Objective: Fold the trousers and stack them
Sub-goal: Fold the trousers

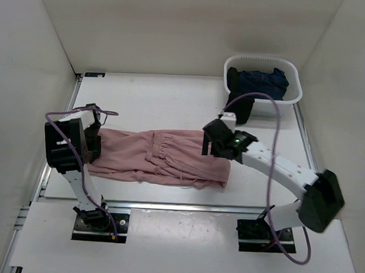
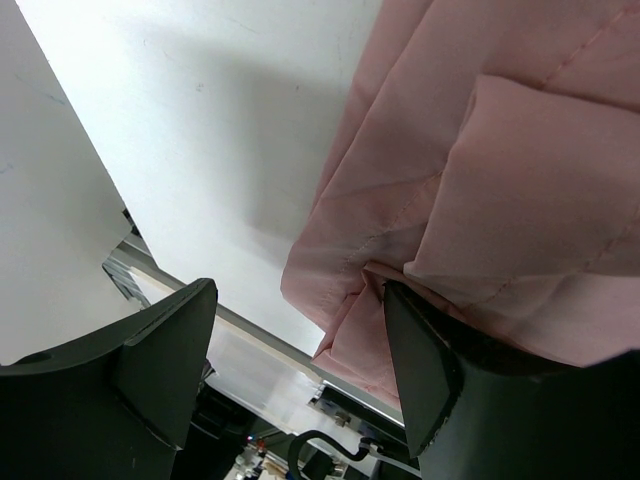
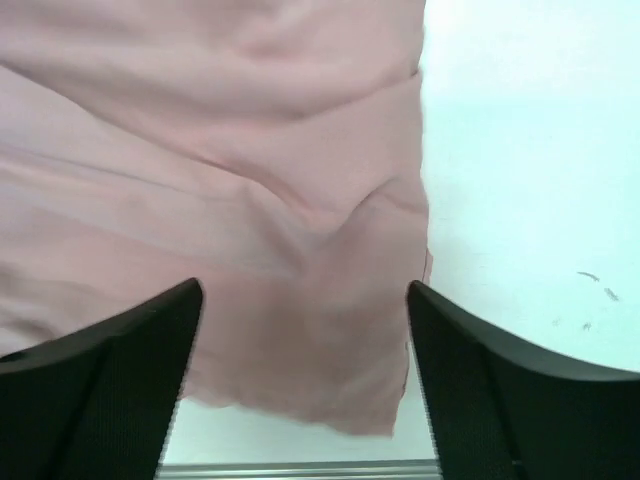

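Black fingers (image 2: 165,370) of the left gripper (image 2: 298,300) stand apart with nothing between them. Bare white table (image 2: 220,150) shows through the gap. An edge of the large dusty-pink, thin-fabric trousers (image 2: 480,200) appears to touch the inner face of the right-hand finger, unpinched.

From that finger the cloth runs rightward as one long wrinkled band, its gathered waist about mid-length. It ends under the right gripper (image 3: 305,290), whose fingers are likewise spread wide. The band's end lies below and between them, and none of it is clamped.

Beyond those fingertips, well apart, a white plastic basket (image 1: 293,93) holds dark navy garments (image 1: 265,83).

The trousers look narrowed into a strip, so the first folding seems done. The crosswise folds into a compact packet look undone, and so does the stacking.
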Motion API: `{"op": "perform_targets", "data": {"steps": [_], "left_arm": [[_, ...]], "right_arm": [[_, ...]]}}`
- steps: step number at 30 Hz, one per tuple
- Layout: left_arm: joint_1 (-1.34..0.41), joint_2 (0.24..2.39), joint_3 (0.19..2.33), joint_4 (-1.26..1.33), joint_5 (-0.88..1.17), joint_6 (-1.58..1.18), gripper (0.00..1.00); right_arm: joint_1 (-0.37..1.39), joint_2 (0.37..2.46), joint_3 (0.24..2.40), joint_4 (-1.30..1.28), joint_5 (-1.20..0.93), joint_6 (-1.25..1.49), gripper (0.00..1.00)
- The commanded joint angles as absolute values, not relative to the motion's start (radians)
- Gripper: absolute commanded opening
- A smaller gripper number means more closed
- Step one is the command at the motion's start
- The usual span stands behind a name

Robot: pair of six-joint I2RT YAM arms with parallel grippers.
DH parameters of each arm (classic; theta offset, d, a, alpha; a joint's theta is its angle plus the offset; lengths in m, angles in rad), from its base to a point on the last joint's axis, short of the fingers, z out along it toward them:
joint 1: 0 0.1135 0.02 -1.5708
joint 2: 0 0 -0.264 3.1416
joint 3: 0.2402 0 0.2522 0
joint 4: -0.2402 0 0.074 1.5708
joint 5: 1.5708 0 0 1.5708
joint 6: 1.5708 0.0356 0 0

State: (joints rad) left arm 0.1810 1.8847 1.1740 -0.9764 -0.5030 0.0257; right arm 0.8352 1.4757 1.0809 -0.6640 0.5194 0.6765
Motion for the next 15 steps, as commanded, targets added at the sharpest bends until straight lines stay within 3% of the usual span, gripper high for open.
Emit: {"op": "perform_targets", "data": {"steps": [1,3,5,12,14,15], "left_arm": [[0.178,1.858,1.160,-0.904,-0.460,0.000,0.80],[0.178,1.858,1.160,-0.904,-0.460,0.000,0.80],[0.178,1.858,1.160,-0.904,-0.460,0.000,0.80],[0.178,1.858,1.160,-0.913,-0.460,0.000,0.80],[0.178,1.847,1.151,-0.913,-0.460,0.000,0.80],[0.178,1.847,1.150,-0.913,-0.460,0.000,0.80]], "right_arm": [[0.757,1.300,1.014,-0.678,0.528,0.736,0.90],[0.645,1.264,0.930,-0.599,0.377,0.713,0.99],[0.571,1.264,0.832,-0.476,0.109,0.693,0.99],[0.430,1.373,0.672,-0.227,-0.158,0.702,0.99],[0.430,1.394,0.660,-0.218,-0.172,0.712,0.92],[0.430,1.407,0.647,-0.218,-0.172,0.724,0.78]]}}
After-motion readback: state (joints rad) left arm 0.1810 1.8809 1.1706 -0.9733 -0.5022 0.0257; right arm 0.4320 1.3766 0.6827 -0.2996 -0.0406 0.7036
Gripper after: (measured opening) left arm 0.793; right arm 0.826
